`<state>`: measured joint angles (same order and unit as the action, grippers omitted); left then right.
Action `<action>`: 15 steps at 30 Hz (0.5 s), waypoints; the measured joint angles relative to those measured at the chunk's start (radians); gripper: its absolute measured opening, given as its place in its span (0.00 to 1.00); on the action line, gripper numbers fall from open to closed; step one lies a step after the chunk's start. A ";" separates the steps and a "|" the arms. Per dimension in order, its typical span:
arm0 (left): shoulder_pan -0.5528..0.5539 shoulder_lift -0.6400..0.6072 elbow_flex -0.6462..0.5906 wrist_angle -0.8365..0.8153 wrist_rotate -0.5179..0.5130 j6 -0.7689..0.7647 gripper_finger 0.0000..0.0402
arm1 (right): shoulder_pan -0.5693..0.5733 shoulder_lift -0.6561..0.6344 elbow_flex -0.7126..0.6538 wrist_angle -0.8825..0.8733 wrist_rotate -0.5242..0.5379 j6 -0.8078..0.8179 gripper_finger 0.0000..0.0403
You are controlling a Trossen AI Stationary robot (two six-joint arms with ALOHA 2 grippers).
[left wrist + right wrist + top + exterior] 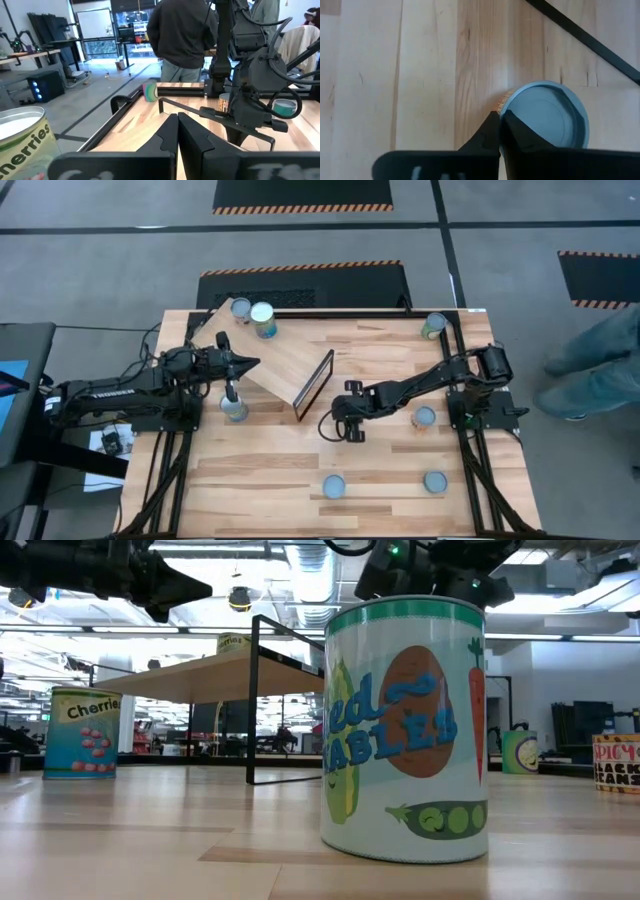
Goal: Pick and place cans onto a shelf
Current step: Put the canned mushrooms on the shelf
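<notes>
The light wood shelf [285, 360] lies slanted at the table's far left, its dark-framed end [315, 385] toward the middle. Two cans [263, 315] stand on its far end. My left gripper [252, 363] is shut and empty above the shelf board, pointing right; it also shows in the left wrist view [177, 117]. My right gripper [340, 425] is shut just right of the frame, pointing down. In the right wrist view its tips [499, 117] stand at the rim of a blue-topped can [545, 117]. This can is hidden under the gripper in the high view. My right gripper's shut fingers [520, 132] come from above, pointing down, at the edge of the can's round top [512, 102]. The can stands upright on the table. I cannot tell whether the fingers touch it.
Cans stand on the table by the left arm [234, 408], at the far right [434, 325], at the right [425, 418] and two near the front [333, 486] [435, 481]. One fills the low view [405, 725]. A person [600, 365] stands beyond the right edge.
</notes>
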<state>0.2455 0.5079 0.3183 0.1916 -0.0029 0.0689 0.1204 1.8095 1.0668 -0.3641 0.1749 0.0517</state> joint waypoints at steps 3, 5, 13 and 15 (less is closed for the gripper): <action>0.000 0.000 0.000 -0.001 0.000 0.000 0.00 | 0.000 0.000 0.000 0.001 0.000 0.000 0.05; 0.000 0.000 0.000 -0.001 0.000 0.000 0.00 | 0.000 0.000 0.000 0.001 0.000 0.000 0.06; 0.000 0.000 0.000 -0.011 0.001 -0.001 0.00 | 0.000 -0.002 0.000 0.004 -0.041 0.001 0.04; 0.000 0.000 0.000 -0.015 0.001 -0.002 0.00 | 0.000 -0.002 0.002 0.007 -0.065 0.004 0.05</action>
<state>0.2451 0.5083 0.3183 0.1769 -0.0021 0.0673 0.1207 1.8072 1.0687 -0.3569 0.1100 0.0552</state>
